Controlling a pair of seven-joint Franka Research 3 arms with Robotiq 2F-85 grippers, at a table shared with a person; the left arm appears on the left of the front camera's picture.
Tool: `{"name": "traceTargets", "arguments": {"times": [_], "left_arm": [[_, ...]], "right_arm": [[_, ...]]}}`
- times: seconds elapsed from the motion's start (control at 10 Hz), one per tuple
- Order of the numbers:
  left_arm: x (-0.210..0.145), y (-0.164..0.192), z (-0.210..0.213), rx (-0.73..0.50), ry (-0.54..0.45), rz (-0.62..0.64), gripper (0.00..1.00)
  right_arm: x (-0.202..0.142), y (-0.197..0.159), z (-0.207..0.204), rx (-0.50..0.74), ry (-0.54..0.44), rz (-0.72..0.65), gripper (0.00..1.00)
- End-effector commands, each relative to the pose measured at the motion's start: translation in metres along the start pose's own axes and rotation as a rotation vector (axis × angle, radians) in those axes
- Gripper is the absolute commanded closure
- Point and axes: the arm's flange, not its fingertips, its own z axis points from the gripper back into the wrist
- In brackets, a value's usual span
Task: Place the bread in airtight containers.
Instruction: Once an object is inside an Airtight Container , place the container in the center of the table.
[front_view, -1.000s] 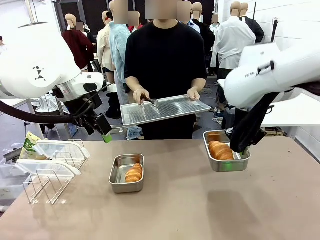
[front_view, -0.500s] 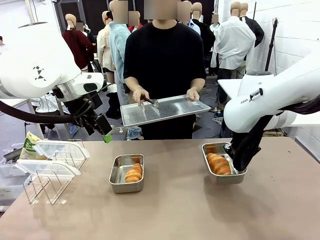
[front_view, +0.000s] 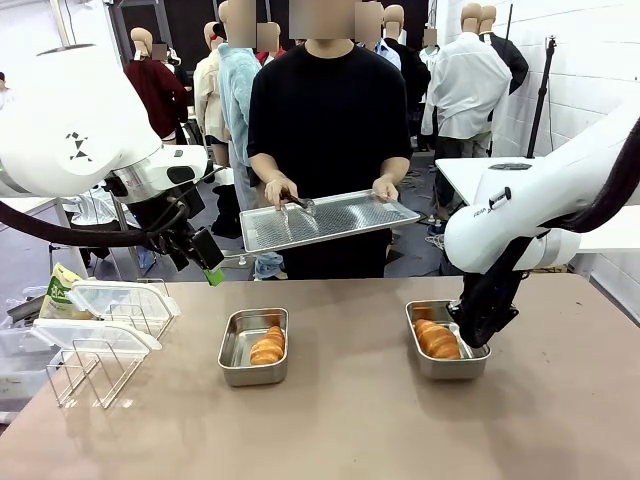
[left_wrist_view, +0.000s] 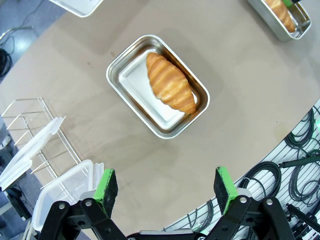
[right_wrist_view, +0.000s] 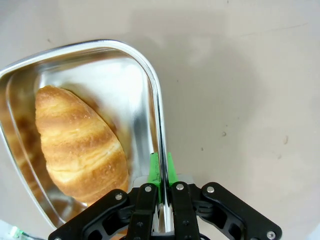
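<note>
Two steel airtight containers stand on the brown table, each with one golden piece of bread inside. The left container (front_view: 232, 350) (left_wrist_view: 137, 85) holds a roll (front_view: 267, 345) (left_wrist_view: 170, 82). My left gripper (front_view: 205, 262) (left_wrist_view: 165, 185) hangs open high above it, apart from it. The right container (front_view: 447, 368) (right_wrist_view: 151, 82) holds the other roll (front_view: 437, 338) (right_wrist_view: 80, 145). My right gripper (front_view: 470, 335) (right_wrist_view: 161, 167) is shut on that container's right rim, pinching the thin wall between its green pads. That container also appears at the top right of the left wrist view (left_wrist_view: 292, 31).
A person across the table holds a flat perforated metal tray (front_view: 330, 220) and tongs (front_view: 300, 203). A wire rack (front_view: 100, 355) with clear plastic lids (front_view: 115, 300) (left_wrist_view: 30, 150) stands at the table's left. Cables (left_wrist_view: 295, 175) lie beyond the table edge.
My right gripper has brought the right container with its roll down from a raised, tilted hold and a little nearer, so it now sits flat on the table. The left arm is still.
</note>
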Motion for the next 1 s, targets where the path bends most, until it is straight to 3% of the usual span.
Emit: {"name": "traceTargets", "arguments": {"times": [0.0, 0.2, 0.3, 0.7, 0.9], "left_arm": [[-0.001, 0.000, 0.001, 0.008, -0.002, 0.002, 0.00], [-0.001, 0.000, 0.001, 0.008, -0.002, 0.002, 0.00], [-0.001, 0.000, 0.001, 0.008, -0.002, 0.002, 0.00], [-0.001, 0.000, 0.001, 0.008, -0.002, 0.002, 0.00], [-0.001, 0.000, 0.001, 0.008, -0.002, 0.002, 0.00]], "right_arm": [[0.008, 0.000, 0.000, 0.022, -0.002, -0.007, 1.00], [0.010, 0.000, -0.003, 0.025, 0.003, -0.027, 0.97], [0.011, 0.000, -0.005, 0.025, 0.016, -0.020, 0.82], [0.010, 0.003, 0.003, 0.015, 0.006, 0.011, 0.02], [0.008, 0.005, 0.010, 0.011, -0.003, 0.012, 0.00]]}}
